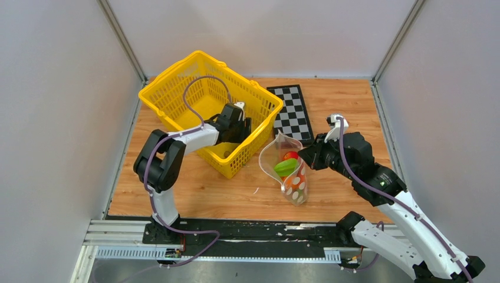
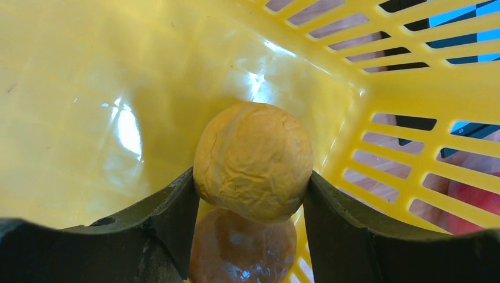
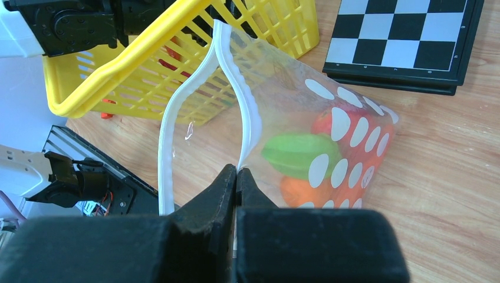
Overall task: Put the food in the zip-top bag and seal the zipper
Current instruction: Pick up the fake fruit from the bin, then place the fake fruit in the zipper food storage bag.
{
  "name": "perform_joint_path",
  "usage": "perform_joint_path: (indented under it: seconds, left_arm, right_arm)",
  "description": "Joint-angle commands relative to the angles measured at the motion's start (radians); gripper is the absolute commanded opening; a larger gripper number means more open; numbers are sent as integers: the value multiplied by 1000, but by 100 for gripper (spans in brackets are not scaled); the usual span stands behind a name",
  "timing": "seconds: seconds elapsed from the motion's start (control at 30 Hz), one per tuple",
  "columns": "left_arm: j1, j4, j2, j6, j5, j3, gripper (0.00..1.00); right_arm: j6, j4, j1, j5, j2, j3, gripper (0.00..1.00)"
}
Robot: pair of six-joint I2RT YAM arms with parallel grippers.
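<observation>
Basket [image 1: 177, 82] as reference. Left arm [image 1: 177, 144] reaches over its near wall, wrist dipped down inside toward a corner. Right arm [image 1: 377, 177] sits outside, right of the basket, forearm low and pointing back at it. Bag [image 1: 298, 187] stands upright just outside the basket's near-right wall, mouth end up and standing open. Some food [image 3: 298, 154] is already in it: green, red and orange pieces. Left gripper [image 2: 250, 177] is clamped across the ball [image 2: 253, 147], pads touching both sides; ball is at or just off the basket floor, can't tell which. Right gripper [image 3: 236, 174] is pinched tight on one lip of the zipper [image 3: 247, 106], other lip hanging apart. My read: the ball must go up over the wall, then right to the mouth. Left arm is the only one near it.
</observation>
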Motion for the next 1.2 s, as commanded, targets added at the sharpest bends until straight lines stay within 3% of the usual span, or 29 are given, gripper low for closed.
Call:
perform_joint_path:
  seconds: [0.0, 0.47, 0.87, 1.0, 1.17]
  left_arm:
    - [-2, 9, -102, 24, -34, -12, 49]
    - [-2, -115, -438, 12, -105, -37, 51]
    - [-41, -143, -684, 32, -51, 40, 53]
    - [-68, -117, -698, 42, 39, 52, 53]
    - [-162, -65, -653, 134, 285, 72, 55]
  right_arm:
    - [7, 63, 2, 0, -6, -2, 0]
    - [14, 88, 4, -9, -5, -18, 0]
    - [15, 86, 3, -1, -15, -17, 0]
    - [15, 86, 3, -2, -14, -16, 0]
    - [16, 87, 3, -1, -16, -14, 0]
